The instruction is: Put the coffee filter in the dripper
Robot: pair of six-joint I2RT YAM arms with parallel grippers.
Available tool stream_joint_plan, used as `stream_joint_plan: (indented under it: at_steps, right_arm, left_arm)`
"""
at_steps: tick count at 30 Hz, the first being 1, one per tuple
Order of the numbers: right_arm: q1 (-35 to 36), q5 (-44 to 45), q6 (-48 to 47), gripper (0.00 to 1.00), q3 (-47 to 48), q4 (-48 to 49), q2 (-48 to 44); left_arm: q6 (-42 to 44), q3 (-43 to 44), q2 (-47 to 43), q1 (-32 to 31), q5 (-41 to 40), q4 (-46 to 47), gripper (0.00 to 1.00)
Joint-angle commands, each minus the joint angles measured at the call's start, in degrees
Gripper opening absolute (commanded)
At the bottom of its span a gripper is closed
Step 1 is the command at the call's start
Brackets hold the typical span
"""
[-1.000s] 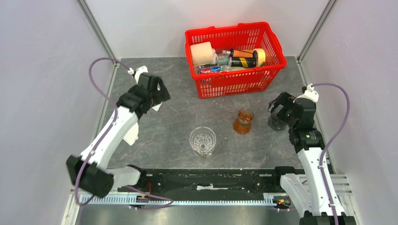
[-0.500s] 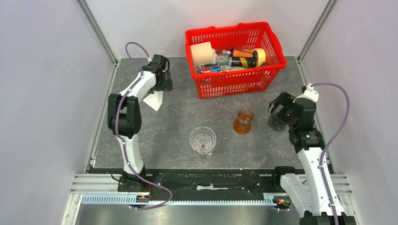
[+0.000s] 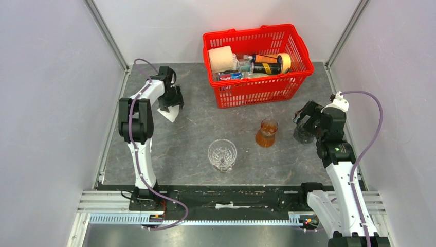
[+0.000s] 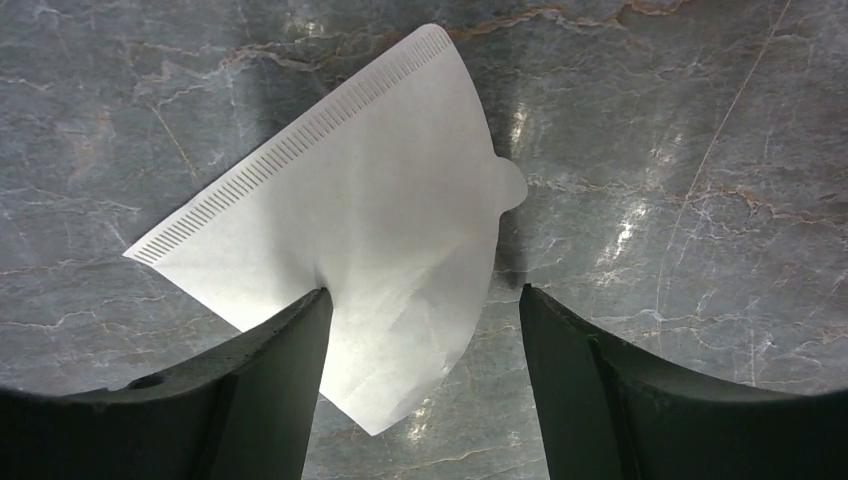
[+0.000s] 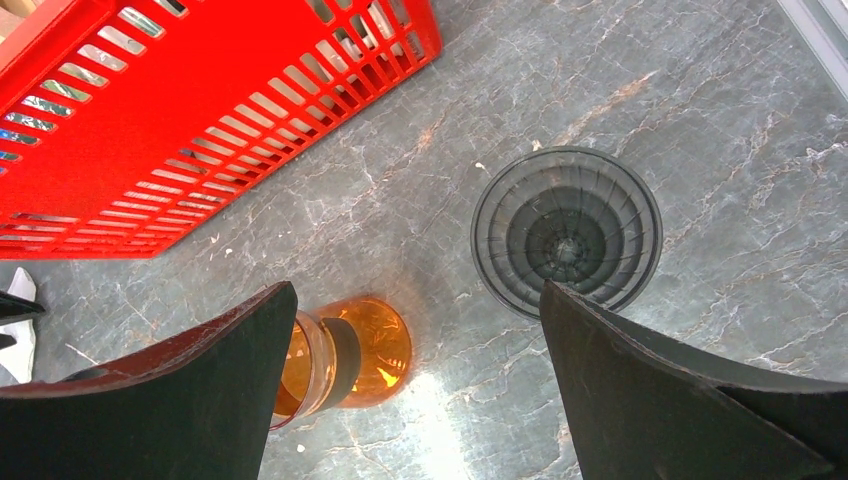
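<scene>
One arm (image 3: 134, 119) outstretched, left hand (image 4: 422, 293) over filter (image 4: 370, 200)

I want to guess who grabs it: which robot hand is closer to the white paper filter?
Left. The left gripper is right above the coffee filter, jaws open. The right gripper is far off across the table, above the dark grey cup.

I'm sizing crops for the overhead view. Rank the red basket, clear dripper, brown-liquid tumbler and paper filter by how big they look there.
1. red basket, by far.
2. dripper.
3. tumbler and coffee filter: these look about alike, and the filter is partly hidden, so I won't rank them.
</scene>
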Motion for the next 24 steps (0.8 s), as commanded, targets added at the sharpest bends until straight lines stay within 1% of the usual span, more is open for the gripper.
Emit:
stream_joint_plan:
  at_steps: [1, 4, 8, 11, 14, 18, 22, 24]
  right_arm:
    - [-0.09, 1.18, -0.89, 0.99, 0.18, 1.57, 0.03]
    - [-0.11, 1.25, -0.93, 0.99, 0.18, 1.66, 0.18]
    - [-0.14, 1.35, -0.91, 0.99, 0.18, 1.67, 0.29]
    - [-0.16, 1.35, -0.92, 0.99, 0.09, 1.74, 0.39]
    - [-0.11, 1.47, -0.93, 0.99, 0.09, 1.74, 0.41]
    - [-0.17, 1.45, -0.78, 0.99, 0.09, 1.74, 0.57]
    - [-0.10, 1.46, -0.77, 0.99, 0.00, 1.76, 0.42]
    - [-0.15, 1.48, -0.78, 0.99, -0.07, 1.76, 0.21]
  left_arm:
    - [2.60, 1.98, 1.91, -0.02, 2.39, -0.18, 0.74]
    - [2.39, 2.05, 2.88, -0.02, 2.00, -0.97, 0.69]
    - [2.06, 3.19, 4.06, -0.15, -1.76, -3.43, 0.63]
    - [2.07, 3.25, 4.54, -0.21, -1.03, -3.59, 0.58]
    - [2.10, 3.22, 4.61, -0.19, 0.25, -3.55, 0.48]
    - [1.91, 3.86, 4.19, -0.21, 1.56, -3.56, 0.25]
    - [1.98, 4.50, 3.34, -0.19, 4.99, -3.56, 0.02]
    - [1.98, 4.28, 2.38, -0.24, 6.04, -3.60, 0.02]
